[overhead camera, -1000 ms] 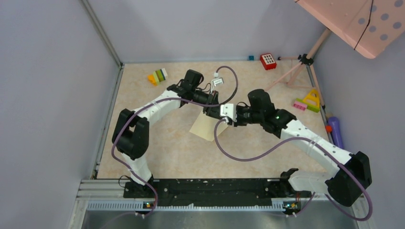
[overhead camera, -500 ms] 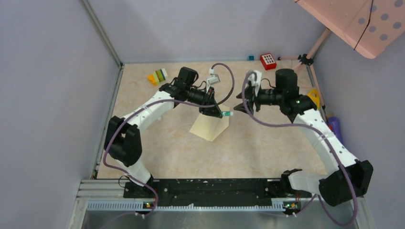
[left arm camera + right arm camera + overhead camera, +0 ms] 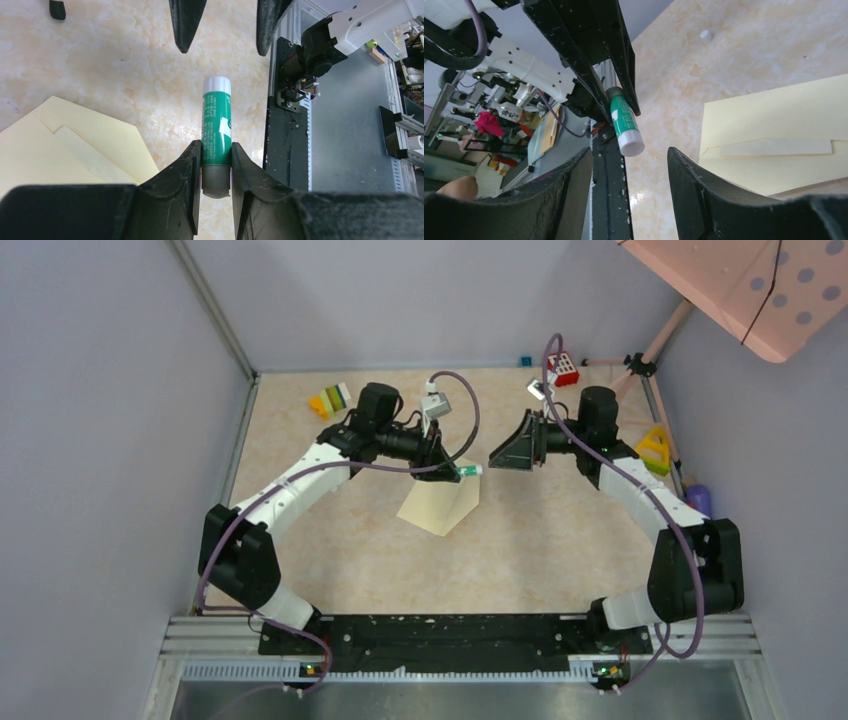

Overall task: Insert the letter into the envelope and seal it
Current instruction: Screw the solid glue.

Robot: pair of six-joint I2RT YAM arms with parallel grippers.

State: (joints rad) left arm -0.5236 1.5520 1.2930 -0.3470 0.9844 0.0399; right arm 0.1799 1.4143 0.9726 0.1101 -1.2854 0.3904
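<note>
Arms, two, both raised over one beige marbled table. Grippers, two. Left gripper: jaws pinching one green-labelled cylindrical glue stick with a white end and a grey base. The grey base sits between the fingers, and the white end points toward the other arm. Right gripper: jaws spread wide with nothing between them, fingertips facing the white end of the glue stick, near it but not touching. Pale yellow-cream rectangular paper envelope, one: it lies flat at the middle of the table, below the left gripper and a little toward the arm bases, touched by neither gripper. Its pointed flap lies open toward the right arm's side, and a paler strip shows across it in the right wrist view. Coloured toy blocks, one cluster at the far left in orange, yellow, green and white, piece count unclear. Red block with white dots, one, at the far edge. Small blue cube, one, just beside it. Yellow triangular piece with pink and green blocks, one group at the right edge. Purple cylinder, one, by the right wall. Pink tripod stand, one, at the far right corner.
</note>
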